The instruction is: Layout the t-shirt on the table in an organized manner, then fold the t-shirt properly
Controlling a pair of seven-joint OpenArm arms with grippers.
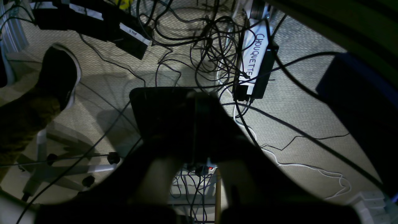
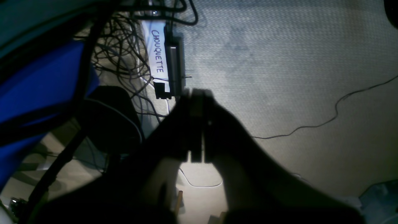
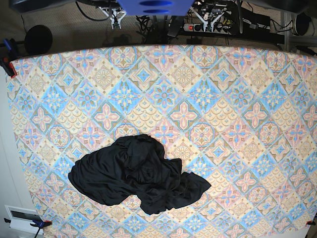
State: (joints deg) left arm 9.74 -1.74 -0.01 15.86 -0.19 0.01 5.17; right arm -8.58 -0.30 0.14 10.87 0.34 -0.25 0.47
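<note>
Lying crumpled: soft black t-shirt point(image 3: 138, 176)

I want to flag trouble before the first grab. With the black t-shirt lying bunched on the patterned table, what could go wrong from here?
1. The t-shirt is a crumpled heap with overlapping folds, so a pinch may catch several layers and spread it unevenly.
2. It lies close to one edge of the table; a pull that way could drag fabric off.
3. Sleeves and hem cannot be told apart in the black bundle.
</note>
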